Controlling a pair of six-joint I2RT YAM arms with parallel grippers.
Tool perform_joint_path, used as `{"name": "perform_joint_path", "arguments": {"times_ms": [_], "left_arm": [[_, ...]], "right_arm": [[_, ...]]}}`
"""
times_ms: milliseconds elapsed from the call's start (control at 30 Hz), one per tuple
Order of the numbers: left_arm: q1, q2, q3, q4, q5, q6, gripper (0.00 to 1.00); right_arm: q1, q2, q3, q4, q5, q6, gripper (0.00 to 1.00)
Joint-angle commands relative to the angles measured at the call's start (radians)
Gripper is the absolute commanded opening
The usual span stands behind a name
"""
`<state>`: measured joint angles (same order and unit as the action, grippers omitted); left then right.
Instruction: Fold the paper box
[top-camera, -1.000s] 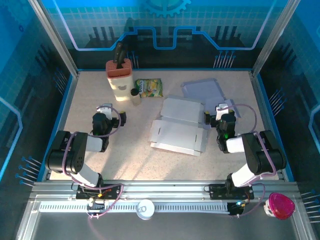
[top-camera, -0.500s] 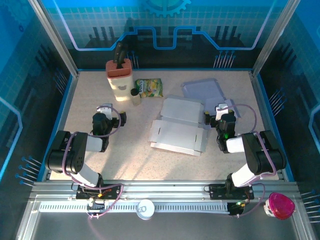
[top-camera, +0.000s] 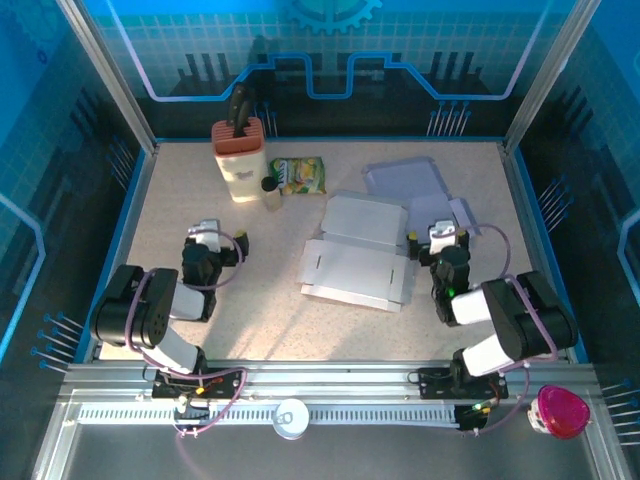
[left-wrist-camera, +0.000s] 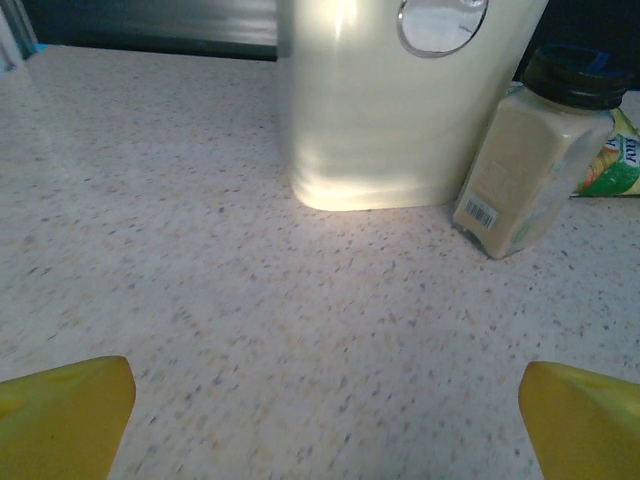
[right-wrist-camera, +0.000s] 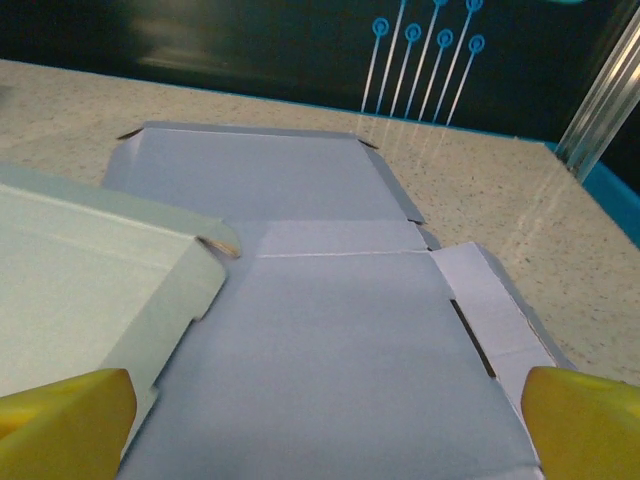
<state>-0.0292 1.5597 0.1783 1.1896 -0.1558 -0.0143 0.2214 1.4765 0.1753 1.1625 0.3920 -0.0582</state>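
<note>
Now on my remote feed: left gripper (top-camera: 207, 234) and right gripper (top-camera: 443, 238) sit low toward the table's (top-camera: 165, 205) near edge, jaws spread wide and empty. The paper box (top-camera: 355, 265) lies unfolded mid-table, just beside the right gripper. A spice jar (top-camera: 270, 190) stands toward the far-left corner.

The black left arm (top-camera: 150, 305) and black right arm (top-camera: 512, 318) fold low over the near half of the desk (top-camera: 265, 315). The left tool (top-camera: 210, 242) and the right tool (top-camera: 441, 243) both point toward the far edge, yellow fingertips (left-wrist-camera: 60, 415) spread wide, both empty.
</note>
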Motion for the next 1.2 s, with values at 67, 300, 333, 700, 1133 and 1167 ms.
{"name": "perform_joint_path", "arguments": {"times_ms": [67, 300, 333, 700, 1133, 1167], "left_arm": [[-0.174, -0.191, -0.103, 0.196, -0.220, 0.151, 0.99], [-0.501, -0.817, 0.246, -1.042, -0.505, -0.195, 0.99], [-0.494, -0.850, 0.313, -1.252, -0.459, -0.409, 0.99], [-0.463, -0.442, 0.524, -1.412, 0.105, -0.725, 0.54], [-0.463, 0.062, 0.754, -1.207, 0.194, -0.669, 0.44], [-0.462, 0.096, 0.774, -1.212, 0.190, -0.663, 0.44]], "right_arm": [[0.240, -0.258, -0.023, 0.182, 0.267, -0.275, 1.00], [0.360, -0.782, 0.548, -1.302, -0.016, 0.400, 1.00], [0.327, -0.811, 0.540, -1.337, -0.119, 0.538, 1.00], [0.799, -0.665, 0.455, -1.650, 0.039, 1.400, 0.69], [0.959, -0.365, 0.234, -1.084, 0.116, 1.985, 0.67], [0.956, -0.343, 0.232, -1.061, 0.114, 2.012, 0.67]]}}
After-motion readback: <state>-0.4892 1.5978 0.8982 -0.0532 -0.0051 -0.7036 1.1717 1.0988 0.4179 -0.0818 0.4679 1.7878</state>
